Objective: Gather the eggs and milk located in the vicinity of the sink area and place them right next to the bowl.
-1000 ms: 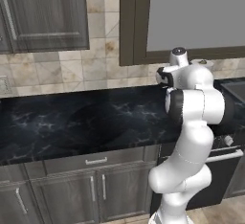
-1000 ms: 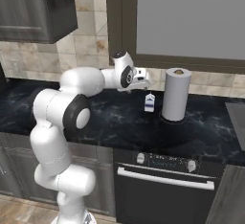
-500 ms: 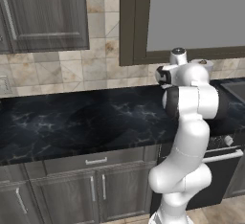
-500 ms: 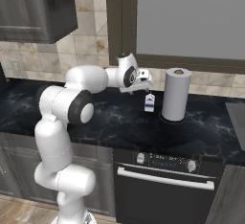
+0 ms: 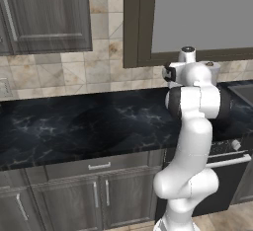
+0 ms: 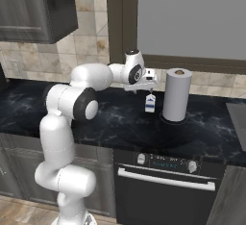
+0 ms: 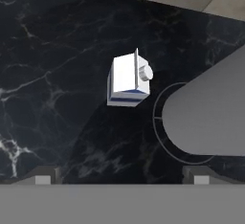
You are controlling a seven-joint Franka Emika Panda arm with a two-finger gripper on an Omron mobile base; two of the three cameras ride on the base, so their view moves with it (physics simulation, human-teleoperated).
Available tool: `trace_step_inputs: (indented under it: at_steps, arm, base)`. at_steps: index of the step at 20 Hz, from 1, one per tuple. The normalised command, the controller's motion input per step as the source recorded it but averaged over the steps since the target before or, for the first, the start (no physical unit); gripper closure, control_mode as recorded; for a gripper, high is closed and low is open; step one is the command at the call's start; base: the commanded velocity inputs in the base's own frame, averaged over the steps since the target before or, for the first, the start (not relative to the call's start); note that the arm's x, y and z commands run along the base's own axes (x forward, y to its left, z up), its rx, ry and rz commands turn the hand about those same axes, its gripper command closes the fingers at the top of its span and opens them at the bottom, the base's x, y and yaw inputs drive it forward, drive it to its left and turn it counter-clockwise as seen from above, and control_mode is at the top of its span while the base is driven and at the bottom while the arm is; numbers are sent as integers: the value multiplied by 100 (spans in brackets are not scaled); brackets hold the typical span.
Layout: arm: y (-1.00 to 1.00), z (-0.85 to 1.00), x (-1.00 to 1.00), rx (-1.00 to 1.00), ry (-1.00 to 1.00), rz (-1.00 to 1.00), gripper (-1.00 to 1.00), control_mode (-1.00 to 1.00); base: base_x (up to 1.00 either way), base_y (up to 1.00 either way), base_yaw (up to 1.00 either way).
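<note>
The milk [image 6: 150, 104] is a small white gable-top carton with a dark blue label. It stands upright on the black marble counter [image 6: 110, 118], just left of a paper-towel roll. My gripper [image 6: 149, 89] hangs above the counter, short of the carton, open and empty, fingers pointing down. Seen from the hand, the milk [image 7: 128, 80] is below and ahead of my two fingertips [image 7: 43, 176], well apart from them. In the left base view my own arm [image 5: 195, 101] blocks the carton. The sink's grey edge [image 6: 239, 120] shows at the far right. The eggs and the bowl are out of view.
A tall white paper-towel roll [image 6: 176, 95] stands on a round base close to the carton's right side, and looms large in the hand view [image 7: 210, 117]. An oven front [image 6: 168, 181] sits under the counter. Tiled wall and a window frame run behind.
My arm has reached a little further right, bringing the gripper closer to the carton, but not yet over it. The jaws stayed open. The carton has not moved.
</note>
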Motion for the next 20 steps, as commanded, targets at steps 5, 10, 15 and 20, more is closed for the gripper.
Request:
trace_step_inputs:
  at_steps: [5,10,15,20]
  arm:
    - [0,-16,12,0,0,0,-100,-100]
    - [0,-20,16,0,0,0,-100,-100]
    - [-2,-15,20,0,0,0,-100,-100]
    - [-5,-8,21,0,0,0,-100,-100]
  base:
    - [0,0,0]
    - [0,0,0]
    - [0,0,0]
    - [0,0,0]
